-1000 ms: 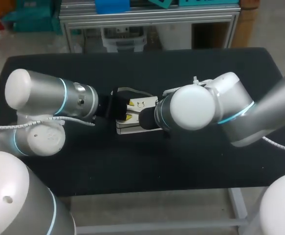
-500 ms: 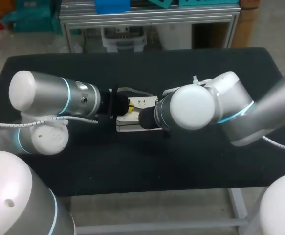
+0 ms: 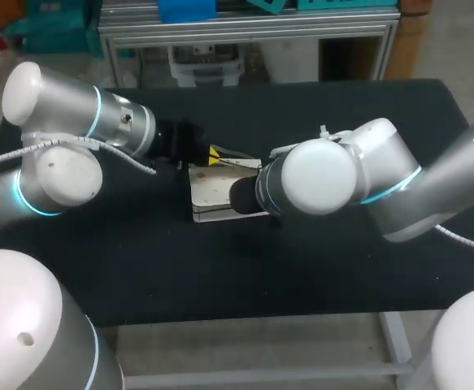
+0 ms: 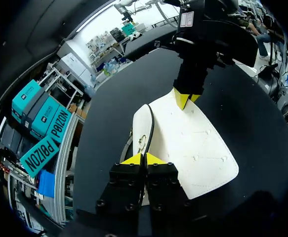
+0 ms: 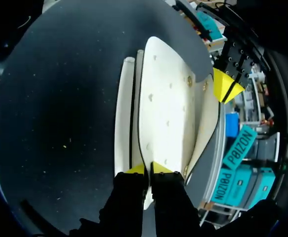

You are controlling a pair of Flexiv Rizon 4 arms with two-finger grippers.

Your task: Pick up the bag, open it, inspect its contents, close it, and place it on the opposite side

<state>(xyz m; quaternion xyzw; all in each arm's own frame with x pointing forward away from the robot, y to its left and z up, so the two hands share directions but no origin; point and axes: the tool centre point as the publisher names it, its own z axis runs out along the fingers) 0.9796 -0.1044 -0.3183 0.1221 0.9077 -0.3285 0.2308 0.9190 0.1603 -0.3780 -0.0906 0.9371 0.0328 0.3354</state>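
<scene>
Tabletop (image 3: 318, 268) is seen black and broad, with the white bag (image 3: 214, 193) laid flat near its middle, well apart from every edge. The left gripper (image 4: 144, 159) and right gripper (image 5: 146, 169) are each pinched closed on opposite bag ends.

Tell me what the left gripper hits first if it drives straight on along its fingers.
The bag. The left gripper is already at its near edge, and the white flap lies straight ahead. Beyond it sits the right gripper at the far edge. Height above the flap is unclear.
</scene>
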